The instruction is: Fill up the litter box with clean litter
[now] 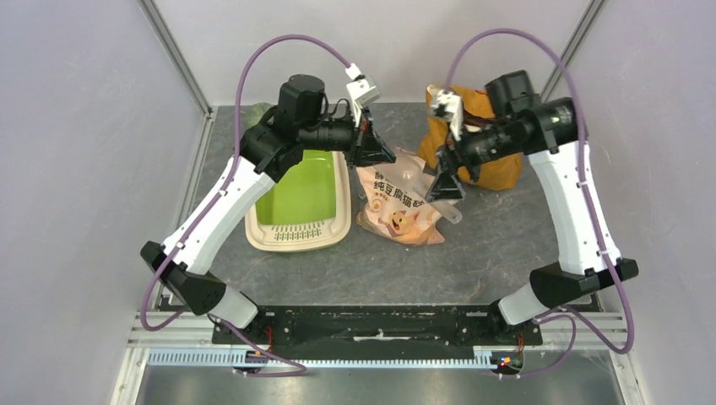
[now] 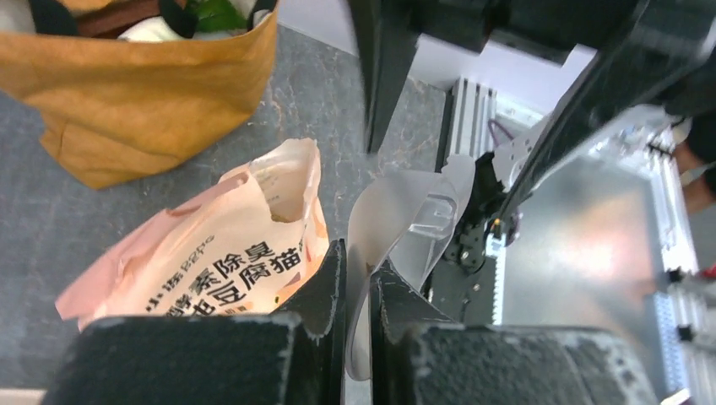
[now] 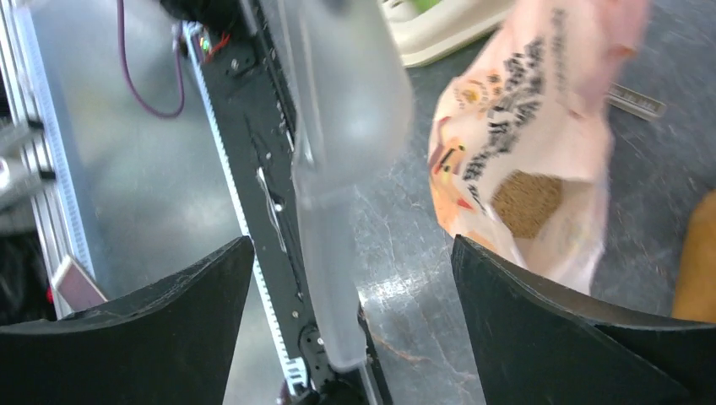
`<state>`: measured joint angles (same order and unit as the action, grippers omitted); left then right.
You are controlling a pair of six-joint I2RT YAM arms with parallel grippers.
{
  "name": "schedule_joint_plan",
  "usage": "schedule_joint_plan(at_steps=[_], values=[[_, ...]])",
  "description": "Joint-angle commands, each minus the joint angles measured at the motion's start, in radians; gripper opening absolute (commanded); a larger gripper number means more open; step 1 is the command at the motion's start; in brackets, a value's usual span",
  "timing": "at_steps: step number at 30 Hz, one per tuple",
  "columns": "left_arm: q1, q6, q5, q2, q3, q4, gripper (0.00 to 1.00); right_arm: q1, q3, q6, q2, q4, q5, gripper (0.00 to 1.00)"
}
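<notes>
The left gripper (image 2: 359, 263) is being pressed together on the thin edge of a translucent plastic scoop (image 2: 415, 215), which is being pinched between its black fingers. The right gripper (image 3: 353, 245) is being held spread wide; the scoop's handle is hanging between its fingers and, as far as can be told, is being touched by neither. The scoop is judged to be in the middle of being passed to the left arm, ahead of any scooping.

The litter box (image 1: 297, 239) is lying on the table just beside the peach-orange litter bag (image 1: 397, 207), on its left, and no litter is showing in its green inside. The clean litter (image 3: 527, 202) is being seen only as a tan granular patch inside the bag's open mouth.

For the next move, the scoop is judged to need steering into that mouth without the soft bag being pushed over.

On the bag, "除臭" and "豆腐猫" are being read in bold black characters near a cartoon cat. The smaller print is too blurred.
</notes>
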<state>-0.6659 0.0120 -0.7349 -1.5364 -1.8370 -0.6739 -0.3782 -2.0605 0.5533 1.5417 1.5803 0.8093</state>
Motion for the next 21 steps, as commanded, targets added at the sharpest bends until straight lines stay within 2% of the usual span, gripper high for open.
schedule_joint_plan(at_steps=[1,6,8,11,14,19,21], values=[[0.078,-0.333,-0.068,0.106,0.141,0.347,0.02,0.173,-0.044,-0.088,-0.065,0.039,0.155,0.95],[0.137,-0.586,-0.039,0.153,0.278,0.603,0.02,0.265,-0.015,-0.215,-0.099,-0.070,0.289,0.95],[0.151,-0.667,-0.010,0.158,0.305,0.658,0.02,0.272,0.048,-0.345,-0.142,-0.213,0.301,0.95],[0.156,-0.791,0.015,0.163,0.352,0.761,0.02,0.274,0.198,-0.601,-0.232,-0.538,0.301,0.92],[0.165,-0.897,0.016,0.151,0.373,0.830,0.02,0.274,0.285,-0.766,-0.270,-0.731,0.300,0.83],[0.171,-0.966,0.027,0.139,0.378,0.871,0.02,0.280,0.280,-0.863,-0.253,-0.797,0.301,0.65],[0.178,-1.006,0.029,0.137,0.395,0.906,0.02,0.287,0.296,-0.911,-0.263,-0.845,0.287,0.62]])
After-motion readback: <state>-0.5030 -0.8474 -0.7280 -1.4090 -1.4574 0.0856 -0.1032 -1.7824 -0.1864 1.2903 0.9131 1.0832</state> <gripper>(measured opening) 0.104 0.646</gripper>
